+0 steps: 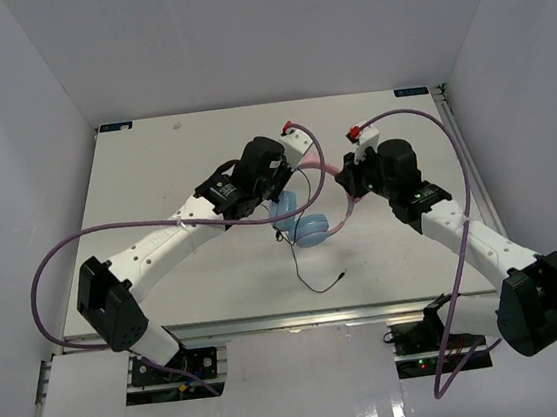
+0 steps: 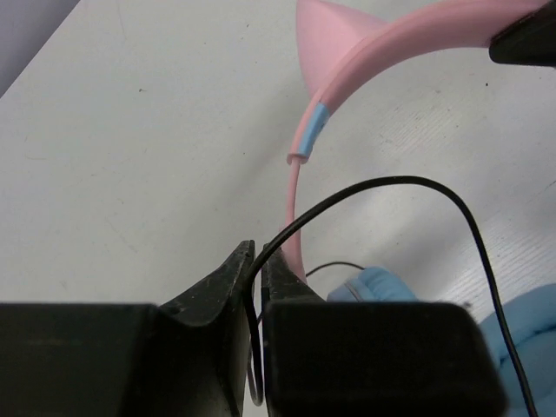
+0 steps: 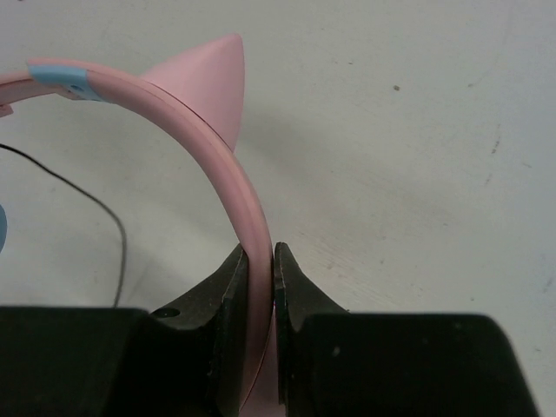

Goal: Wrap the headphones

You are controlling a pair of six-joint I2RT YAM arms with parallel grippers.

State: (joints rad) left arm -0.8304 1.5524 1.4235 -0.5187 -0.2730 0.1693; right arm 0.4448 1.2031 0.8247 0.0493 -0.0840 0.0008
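— White table [image 1: 182, 159], what's on it?
— Cat-ear headphones [image 1: 310, 230] with round blue cups, in the middle, between both arms.
— Held?
— The right gripper [image 3: 259, 254] squeezes the pink band [image 3: 217, 165]. The left gripper [image 2: 258, 252] stands a crack apart round the thin black cord [image 2: 391, 182]; gripped or loose, can't tell.

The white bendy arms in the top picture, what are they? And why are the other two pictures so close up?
They are two robot arms, bolted to the near edge of a white table. The top picture comes from a camera high above them. The other two come from little cameras on each wrist, so you see the black fingers up close. Between the arms is a pair of headphones with blue ear cups, a pink headband with cat ears, and a thin black cord. The right gripper pinches the headband. The cord runs between the fingers of the left gripper, which are almost together. I cannot tell whether they squeeze it.
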